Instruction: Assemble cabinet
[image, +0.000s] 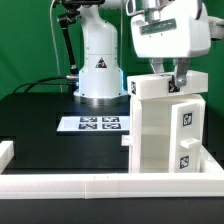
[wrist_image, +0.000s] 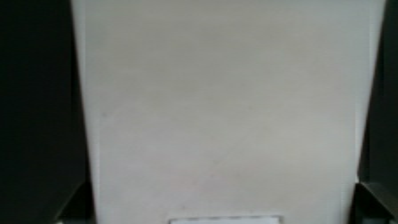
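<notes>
In the exterior view, the cabinet (image: 165, 130), a white blocky plastic box of panels, stands upright on the black table top (image: 40, 120) towards the exterior view's right, just inside the low white plastic rail (image: 60, 182) that runs along the near edge of the table. Small square black-and-white tags (image: 186, 118) show on its facing side and near its upper edge. The arm's white two-finger gripper (image: 174, 78) hangs directly over the cabinet, its grey fingers (image: 163, 68) reaching down to the top panel; whether the jaws are clamped on that panel or merely beside it I cannot tell. The marker board (image: 95, 124), thin, flat and white, lies on the table to the exterior view's left of the cabinet, in front of the arm's white rounded base (image: 100, 60). In the wrist view, a broad plain white face of the cabinet (wrist_image: 222, 100) fills nearly the whole picture, blurred, with dark strips on both sides and a sliver of a tag (wrist_image: 228, 219) at one edge; the jaws' stand is not legible here either
</notes>
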